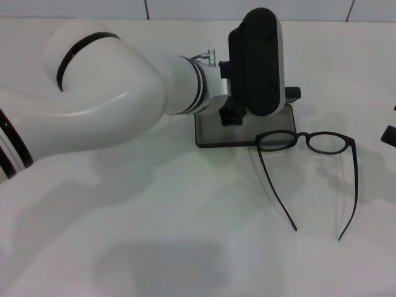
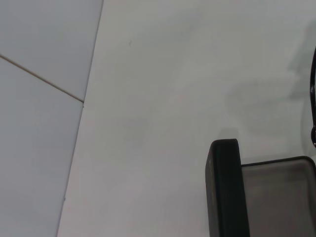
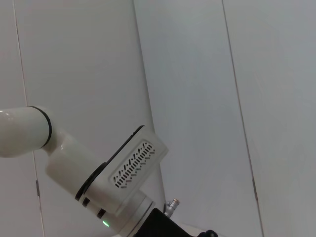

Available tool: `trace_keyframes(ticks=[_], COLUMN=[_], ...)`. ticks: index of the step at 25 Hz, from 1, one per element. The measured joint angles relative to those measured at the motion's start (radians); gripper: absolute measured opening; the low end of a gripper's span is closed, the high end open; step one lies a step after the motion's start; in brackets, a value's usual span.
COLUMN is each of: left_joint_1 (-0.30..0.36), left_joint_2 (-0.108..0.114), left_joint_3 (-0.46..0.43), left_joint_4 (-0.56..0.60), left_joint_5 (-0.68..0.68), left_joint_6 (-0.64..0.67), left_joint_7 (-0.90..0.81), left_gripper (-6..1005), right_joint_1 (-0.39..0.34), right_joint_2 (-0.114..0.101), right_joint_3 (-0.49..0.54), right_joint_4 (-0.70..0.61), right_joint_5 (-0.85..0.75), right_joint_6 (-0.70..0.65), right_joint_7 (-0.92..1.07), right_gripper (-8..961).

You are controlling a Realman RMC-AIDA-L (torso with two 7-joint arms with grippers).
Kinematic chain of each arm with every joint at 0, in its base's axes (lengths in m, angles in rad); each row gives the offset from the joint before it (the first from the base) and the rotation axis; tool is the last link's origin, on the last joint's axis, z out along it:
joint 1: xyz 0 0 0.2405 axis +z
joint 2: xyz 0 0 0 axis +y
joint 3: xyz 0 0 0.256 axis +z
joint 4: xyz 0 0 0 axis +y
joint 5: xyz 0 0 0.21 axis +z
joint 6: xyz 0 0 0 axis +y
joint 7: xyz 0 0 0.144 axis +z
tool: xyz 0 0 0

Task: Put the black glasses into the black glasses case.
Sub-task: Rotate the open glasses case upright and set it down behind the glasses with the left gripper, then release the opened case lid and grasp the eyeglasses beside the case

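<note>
Left gripper [image 1: 232, 114] over the open black glasses case [image 1: 207, 133], black glasses [image 1: 306, 143] not yet in.

Left arm reaching across the white table [image 1: 185, 235], its black wrist housing hiding most of the case; only the near edge and one corner of the greyish tray visible in the head view, the raised lid and lining visible in the left wrist view. Jaw opening impossible to tell, nothing visibly held. Glasses lying unfolded just beside the case, one lens rim overlapping its near corner, temples pointing toward the robot. Right gripper [image 1: 390, 133] barely in view at the table's far right, apparently parked, jaws part open. Likely risks: nudging the case and dragging the overlapping frame, or pinching a thin temple and bending it; open temples possibly too long to seat flat.
</note>
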Motion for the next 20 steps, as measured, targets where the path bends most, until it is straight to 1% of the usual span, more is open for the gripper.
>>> trace_keyframes(ticks=[8,14,17,20], left_joint_1=[0.017,0.018,0.019,0.054], left_joint_2=[0.0,0.001,0.002,0.006], left_joint_3=[0.01,0.017,0.013,-0.014], left_joint_4=[0.0,0.013,0.059,0.175], left_joint_5=[0.001,0.001,-0.004,-0.017], left_joint_6=[-0.044,-0.04,-0.023,0.017], left_joint_7=[-0.001,-0.002,-0.004,-0.024], left_gripper=[254,329,367,393], right_joint_1=[0.002,0.001,-0.002,0.018], right_joint_2=[0.0,-0.001,-0.013,-0.044], right_joint_3=[0.0,0.0,0.001,0.001], right_joint_4=[0.0,0.0,-0.001,-0.011], right_joint_5=[-0.001,-0.001,-0.007,-0.077], right_joint_6=[0.003,0.005,0.011,0.04], right_joint_7=[0.0,0.0,0.001,0.034], right_gripper=[582,579,577,576])
